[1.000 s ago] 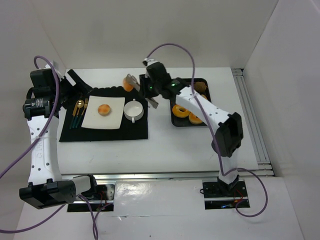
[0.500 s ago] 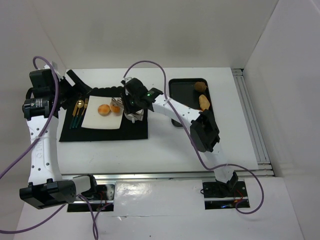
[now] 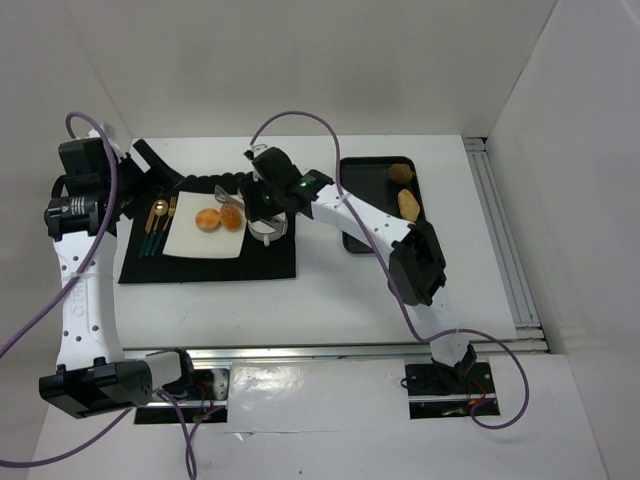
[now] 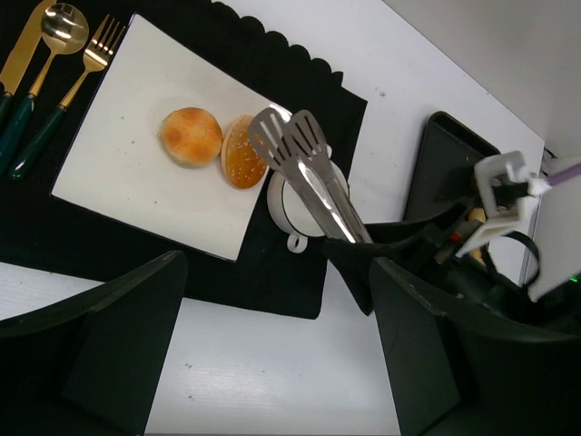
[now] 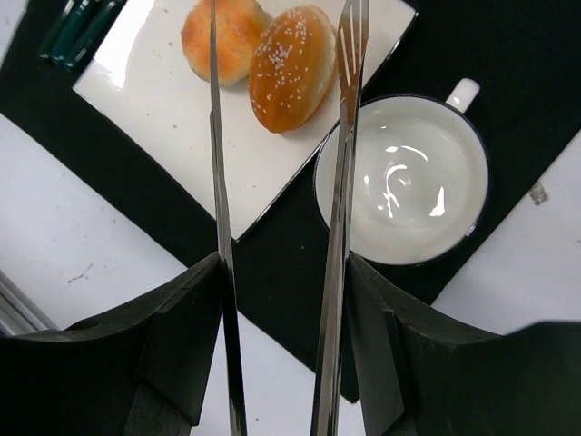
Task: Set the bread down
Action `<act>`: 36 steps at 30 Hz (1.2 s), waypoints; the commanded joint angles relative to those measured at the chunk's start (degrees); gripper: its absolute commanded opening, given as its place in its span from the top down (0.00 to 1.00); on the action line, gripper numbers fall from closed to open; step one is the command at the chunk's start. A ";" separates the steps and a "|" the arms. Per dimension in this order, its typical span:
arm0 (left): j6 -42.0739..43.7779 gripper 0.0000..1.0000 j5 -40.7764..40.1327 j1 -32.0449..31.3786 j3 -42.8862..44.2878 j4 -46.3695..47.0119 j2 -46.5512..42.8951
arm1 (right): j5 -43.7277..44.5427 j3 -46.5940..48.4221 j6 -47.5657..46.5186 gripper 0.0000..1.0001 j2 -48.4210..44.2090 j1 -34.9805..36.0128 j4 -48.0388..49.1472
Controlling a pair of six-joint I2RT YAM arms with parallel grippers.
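Two golden bread rolls (image 3: 208,219) (image 3: 232,217) lie side by side on the white square plate (image 3: 190,238). They also show in the right wrist view (image 5: 222,36) (image 5: 292,65) and in the left wrist view (image 4: 192,135) (image 4: 243,163). My right gripper (image 5: 281,272) is shut on metal tongs (image 5: 349,91). The tongs' arms are spread and empty, just above the seeded roll and the white cup (image 5: 404,177). In the top view the right gripper (image 3: 262,196) hangs over the cup. My left gripper (image 4: 277,265) is open and empty, off to the plate's left (image 3: 163,172).
The plate, the cup and gold cutlery (image 3: 157,225) rest on a black mat (image 3: 220,265). A black tray (image 3: 372,172) at the back right holds other pastries (image 3: 409,204). The right arm stretches across from the tray to the mat.
The right arm swung from the tray to the plate with a roll in the tongs. The tongs have opened and the second roll now lies on the plate.
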 commanded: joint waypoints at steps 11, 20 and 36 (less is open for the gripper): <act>0.80 0.05 1.70 0.32 2.69 0.59 -0.40 | 10.79 -31.85 -0.61 0.40 -34.48 -12.65 5.94; 1.86 0.06 3.46 0.32 2.69 -0.72 1.98 | 12.46 -51.49 -2.73 0.40 -41.53 -6.69 10.86; 2.91 0.06 3.46 -0.20 0.40 -3.01 4.34 | 21.69 -53.36 1.05 0.00 -35.73 -0.88 11.85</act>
